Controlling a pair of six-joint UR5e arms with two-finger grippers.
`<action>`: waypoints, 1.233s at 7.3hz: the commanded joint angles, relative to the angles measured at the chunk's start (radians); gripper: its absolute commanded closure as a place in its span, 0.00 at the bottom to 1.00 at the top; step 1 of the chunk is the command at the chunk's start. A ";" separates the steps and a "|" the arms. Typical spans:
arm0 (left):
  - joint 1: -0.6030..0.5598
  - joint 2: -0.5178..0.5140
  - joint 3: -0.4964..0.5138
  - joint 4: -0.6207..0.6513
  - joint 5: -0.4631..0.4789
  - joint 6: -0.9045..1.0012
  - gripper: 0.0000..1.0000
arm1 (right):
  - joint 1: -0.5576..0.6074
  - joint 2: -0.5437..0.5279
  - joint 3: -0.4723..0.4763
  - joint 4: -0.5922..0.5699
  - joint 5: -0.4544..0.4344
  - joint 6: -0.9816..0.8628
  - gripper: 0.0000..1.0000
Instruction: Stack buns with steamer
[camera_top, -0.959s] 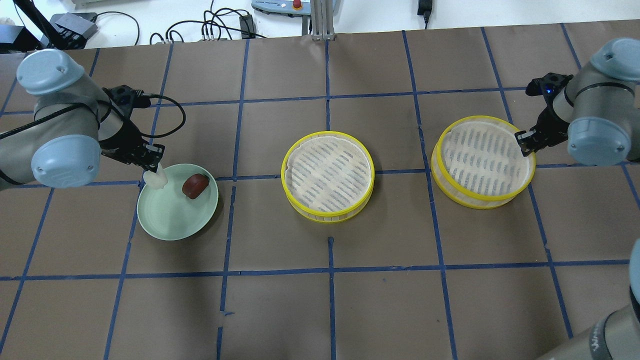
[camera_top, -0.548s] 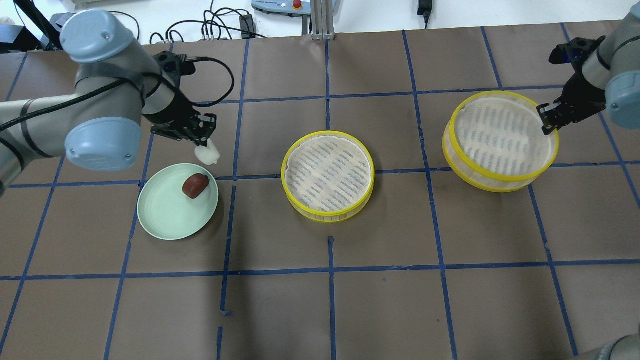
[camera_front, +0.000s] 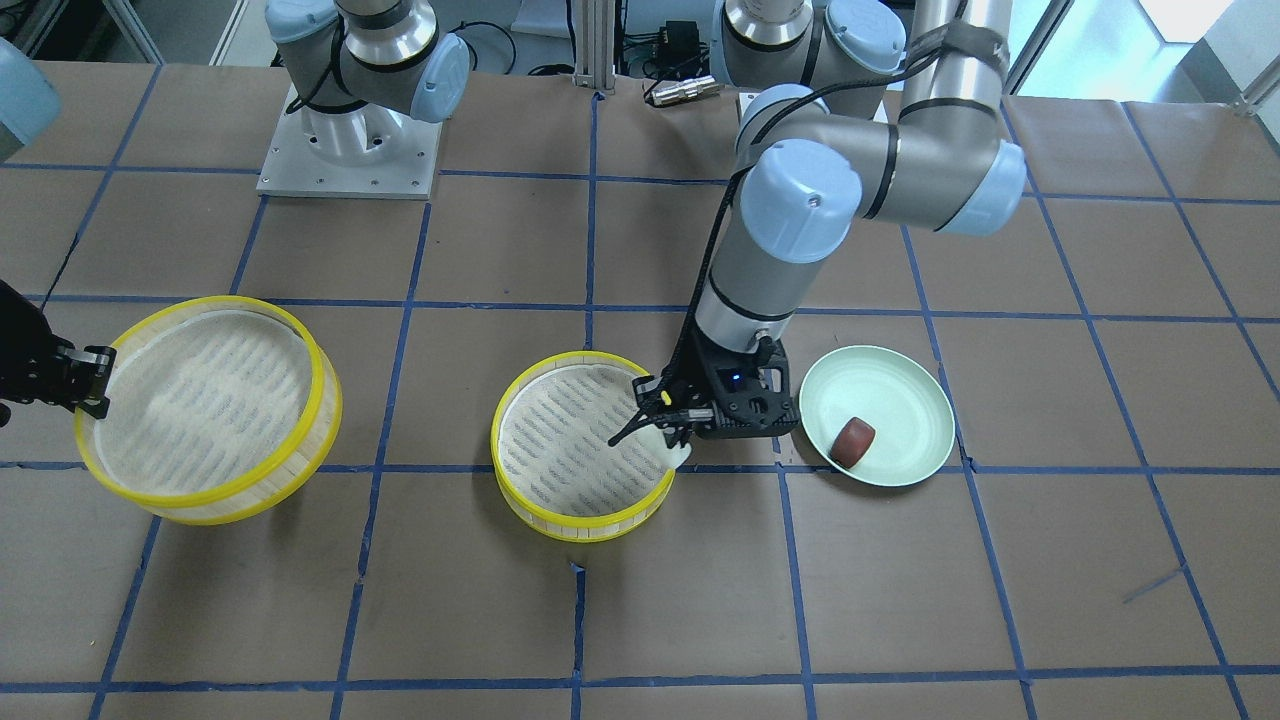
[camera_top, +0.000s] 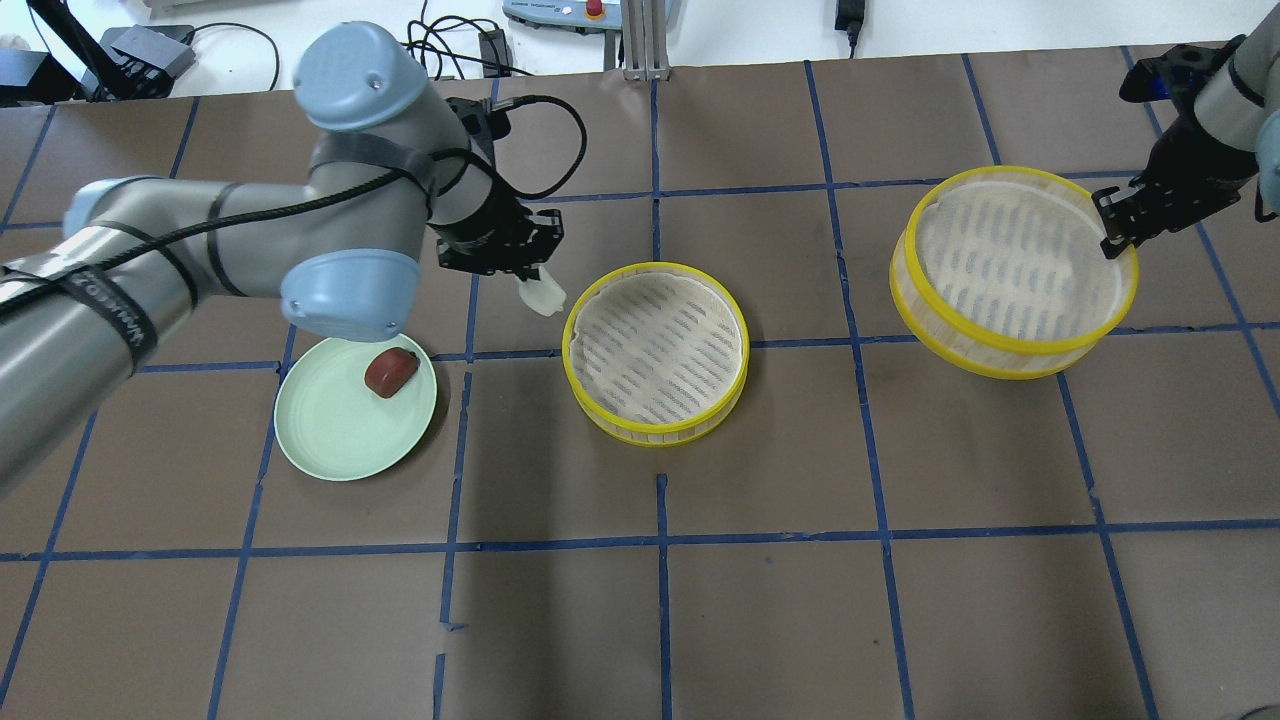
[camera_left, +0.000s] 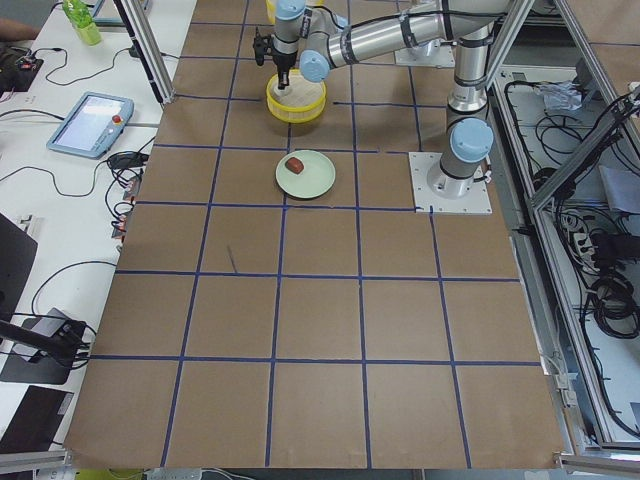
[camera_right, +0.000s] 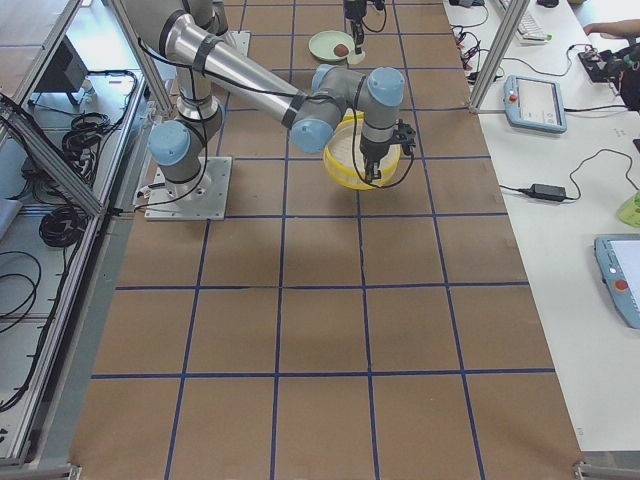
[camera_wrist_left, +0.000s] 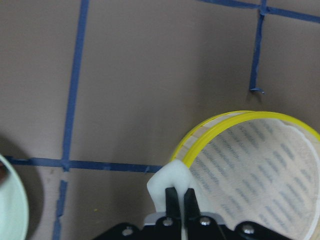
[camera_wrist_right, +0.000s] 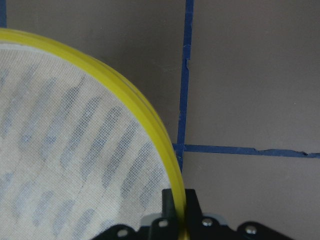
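Observation:
My left gripper (camera_top: 532, 281) is shut on the white bun (camera_top: 542, 293) and holds it in the air just left of the middle steamer's (camera_top: 655, 350) yellow rim; the bun also shows in the left wrist view (camera_wrist_left: 170, 180) and the front view (camera_front: 672, 450). The reddish-brown bun (camera_top: 390, 371) lies on the pale green plate (camera_top: 335, 430). My right gripper (camera_top: 1118, 236) is shut on the rim of the second steamer (camera_top: 1012, 270), which hangs tilted above the table. Its rim shows in the right wrist view (camera_wrist_right: 150, 130).
Cables and boxes (camera_top: 440, 50) lie beyond the table's far edge. The table (camera_top: 660, 600) is brown paper with blue tape lines. The two robot bases (camera_front: 350, 140) stand at the back in the front view.
My left gripper has lifted the white bun off the plate and carried it right, up to the middle steamer. My right gripper has raised the second steamer off the table.

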 joint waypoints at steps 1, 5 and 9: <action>-0.060 -0.048 -0.007 0.047 0.003 -0.091 0.04 | 0.100 -0.003 -0.001 -0.010 -0.002 0.101 0.93; -0.031 -0.020 -0.015 0.047 0.154 0.195 0.01 | 0.310 0.002 0.004 -0.014 -0.004 0.381 0.93; 0.300 0.069 -0.199 0.039 0.184 0.660 0.00 | 0.603 0.104 -0.006 -0.149 -0.016 0.770 0.94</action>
